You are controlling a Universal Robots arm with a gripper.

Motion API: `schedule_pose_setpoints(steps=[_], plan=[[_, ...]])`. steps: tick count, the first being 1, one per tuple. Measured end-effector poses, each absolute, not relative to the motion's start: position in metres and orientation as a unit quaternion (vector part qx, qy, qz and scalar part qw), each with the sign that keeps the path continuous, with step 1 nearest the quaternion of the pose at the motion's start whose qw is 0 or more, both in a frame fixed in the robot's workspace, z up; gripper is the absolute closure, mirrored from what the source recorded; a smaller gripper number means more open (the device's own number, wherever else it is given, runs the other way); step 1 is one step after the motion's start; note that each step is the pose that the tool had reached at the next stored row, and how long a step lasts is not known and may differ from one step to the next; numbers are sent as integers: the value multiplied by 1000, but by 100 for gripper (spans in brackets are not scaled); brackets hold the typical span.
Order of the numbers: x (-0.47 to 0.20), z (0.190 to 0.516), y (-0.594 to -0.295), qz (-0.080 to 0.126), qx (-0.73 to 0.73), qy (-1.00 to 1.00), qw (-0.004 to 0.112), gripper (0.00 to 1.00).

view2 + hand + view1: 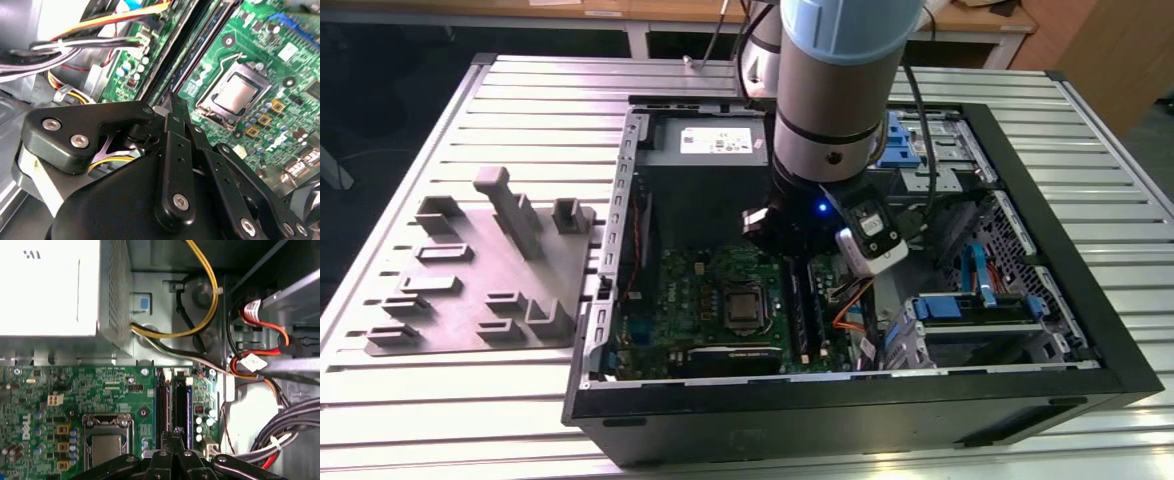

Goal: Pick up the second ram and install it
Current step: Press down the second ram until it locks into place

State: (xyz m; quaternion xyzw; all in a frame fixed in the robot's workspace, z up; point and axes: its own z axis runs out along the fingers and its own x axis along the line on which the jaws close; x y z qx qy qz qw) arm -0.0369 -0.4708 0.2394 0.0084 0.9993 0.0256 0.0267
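The arm is reaching down into the open computer case (pixel 1107 375), with the gripper (pixel 172 436) hanging just above the memory slots (pixel 172 405) beside the processor socket (pixel 239 97). In both wrist views its fingers (pixel 176 117) are pressed together with nothing visible between them, so it is not carrying anything. The second ram (pixel 182 402) seems to be sitting already in a slot, directly below the fingertips, though whether it is fully seated cannot be told. To do this step well, the closed tips should be pushing straight down over the stick, square to the slot, clear of the orange cables (pixel 854 305).
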Motion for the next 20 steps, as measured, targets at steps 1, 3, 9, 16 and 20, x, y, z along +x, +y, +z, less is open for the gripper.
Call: schedule_pose_setpoints(steps=[1,3,9,16,20], plan=[[-37,239,-465,26,8,999,27,90],[-37,239,-462,26,8,999,27,90],[-37,239,-457,26,8,999,27,90],[-37,239,-452,26,8,999,27,90],[-37,238,-449,26,8,999,27,90]])
